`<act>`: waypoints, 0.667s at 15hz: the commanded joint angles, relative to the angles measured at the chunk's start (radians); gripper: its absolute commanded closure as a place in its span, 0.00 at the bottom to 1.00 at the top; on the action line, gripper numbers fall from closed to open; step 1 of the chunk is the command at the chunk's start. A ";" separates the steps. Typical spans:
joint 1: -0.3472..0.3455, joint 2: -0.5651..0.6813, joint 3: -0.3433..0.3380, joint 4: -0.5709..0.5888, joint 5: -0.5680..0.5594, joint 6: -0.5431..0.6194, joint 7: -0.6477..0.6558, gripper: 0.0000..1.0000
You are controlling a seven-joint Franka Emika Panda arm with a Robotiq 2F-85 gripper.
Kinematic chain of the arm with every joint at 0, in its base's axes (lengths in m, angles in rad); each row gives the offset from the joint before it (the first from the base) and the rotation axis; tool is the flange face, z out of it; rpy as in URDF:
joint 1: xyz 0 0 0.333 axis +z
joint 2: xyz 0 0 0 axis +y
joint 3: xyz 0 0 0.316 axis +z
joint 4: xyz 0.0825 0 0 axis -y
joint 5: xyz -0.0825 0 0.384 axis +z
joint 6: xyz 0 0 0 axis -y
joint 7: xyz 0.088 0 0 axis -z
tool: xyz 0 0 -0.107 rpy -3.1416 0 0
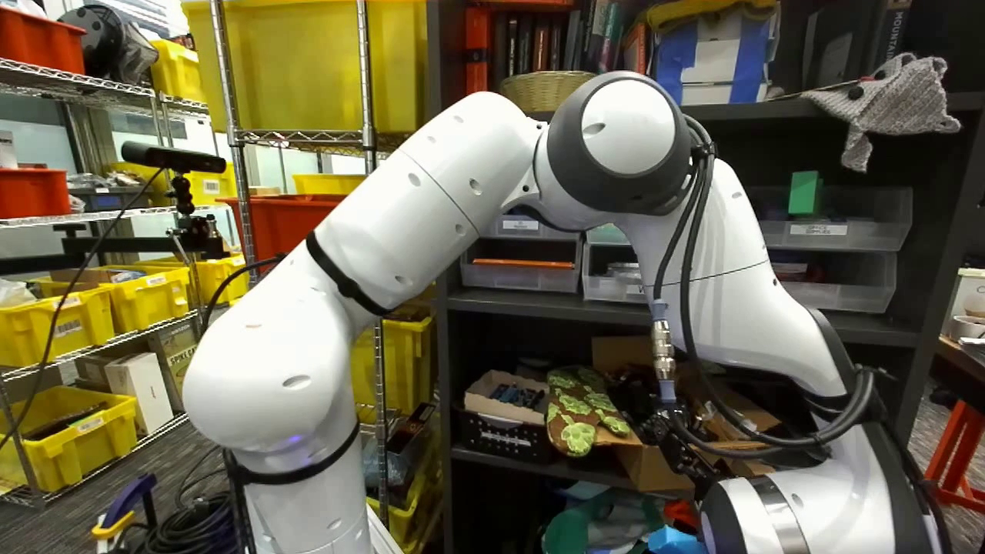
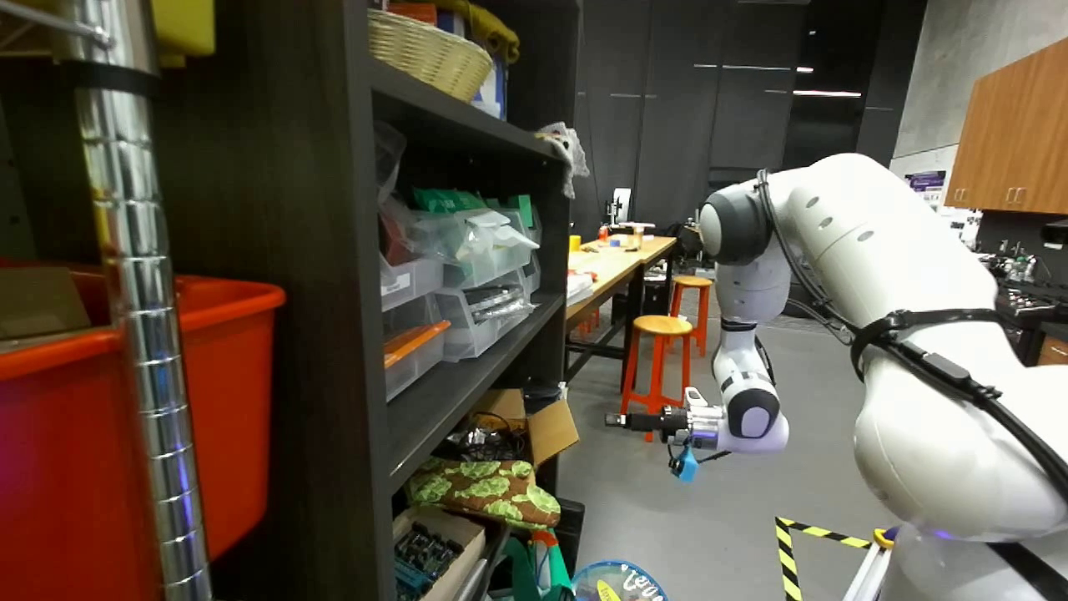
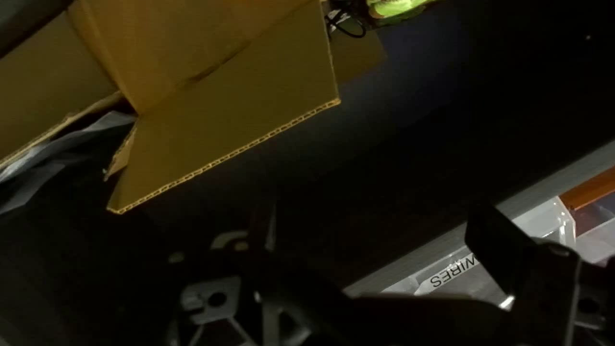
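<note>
One gripper is held with its two fingers apart, near one open box in the bookcase. At least two stools are seen along one edge of the table.

Rounded white arm with grey joint collar, black straps, cables and hand

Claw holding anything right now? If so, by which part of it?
Nothing held. In the wrist view the black two-fingered claw stands open, with nothing between its jaws; the brown corrugated cardboard box is outside them, ungripped.
</note>
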 commanded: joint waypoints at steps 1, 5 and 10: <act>0.032 -0.003 -0.002 -0.078 0.113 0.008 -0.231 0.00; 0.240 0.037 -0.170 -0.063 0.318 -0.063 -0.322 0.00; 0.567 0.241 -0.469 -0.050 0.723 -0.288 -0.287 0.00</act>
